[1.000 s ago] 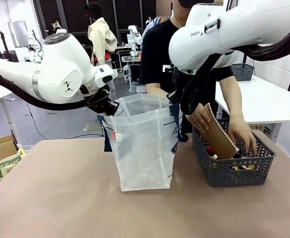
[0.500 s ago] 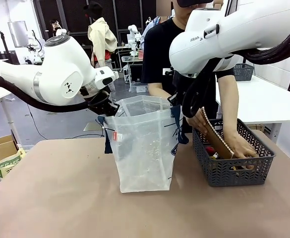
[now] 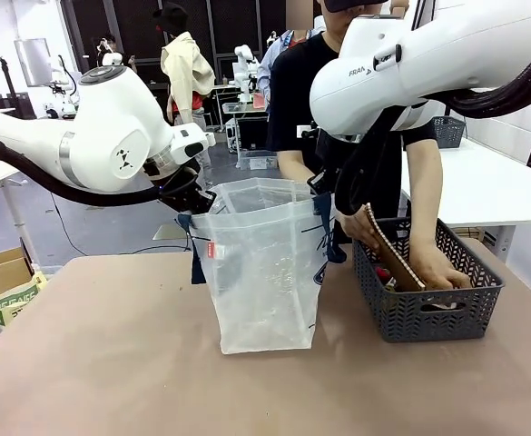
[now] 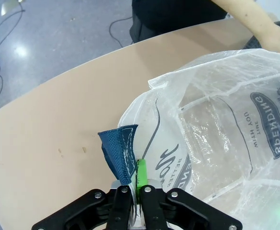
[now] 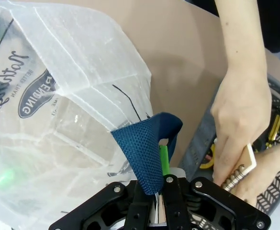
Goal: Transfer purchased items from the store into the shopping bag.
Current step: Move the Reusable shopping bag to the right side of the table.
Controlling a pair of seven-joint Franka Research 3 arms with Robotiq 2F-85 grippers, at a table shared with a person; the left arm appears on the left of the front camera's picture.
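We saw shopping bag (image 3: 263, 268) upright mid-tabletop (image 3: 111, 363), mouth spread. Left gripper (image 4: 134, 190) pinched tight on left handle (image 4: 120, 153) at bag rim; right gripper (image 5: 158, 191) clamped right handle (image 5: 147, 148). Purchased items (image 5: 207, 162) lay in basket (image 3: 424, 316) beside bag, toward right edge. Person's hand (image 5: 240, 115) gripped spiral notebook (image 3: 394, 257) there.

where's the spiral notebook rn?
Front view, right side: the spiral notebook stands tilted in the dark basket, right of the shopping bag, with the person's hand beside it in the basket.

"SPENDING" marks the shopping bag (image 4: 216, 120); "FRA" the right arm (image 3: 428, 54).
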